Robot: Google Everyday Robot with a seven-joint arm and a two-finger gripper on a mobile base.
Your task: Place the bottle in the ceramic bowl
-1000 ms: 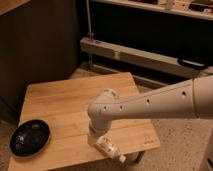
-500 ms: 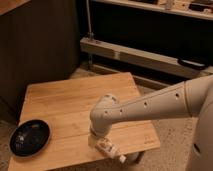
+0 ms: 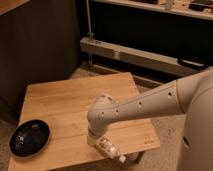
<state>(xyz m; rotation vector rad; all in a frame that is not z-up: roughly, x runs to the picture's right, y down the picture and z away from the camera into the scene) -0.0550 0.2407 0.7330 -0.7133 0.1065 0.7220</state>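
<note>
The bottle [image 3: 108, 149], small, whitish and white-capped, lies on its side near the front edge of the wooden table [image 3: 65, 102]. My gripper [image 3: 96, 139] hangs straight down from the white arm, right at the bottle's left end, and the wrist above hides most of it. Whether it touches the bottle I cannot tell. The ceramic bowl [image 3: 29, 138], round, black and glossy, sits at the table's front left corner with nothing in it, well left of the gripper.
The white arm [image 3: 150, 102] reaches in from the right across the table's right half. Behind the table stand a dark cabinet wall and a metal rail [image 3: 130, 52]. The floor drops away past the table's front and right edges.
The arm's wrist has sunk slightly toward the table over the bottle. Bottle and bowl have stayed where they were.
</note>
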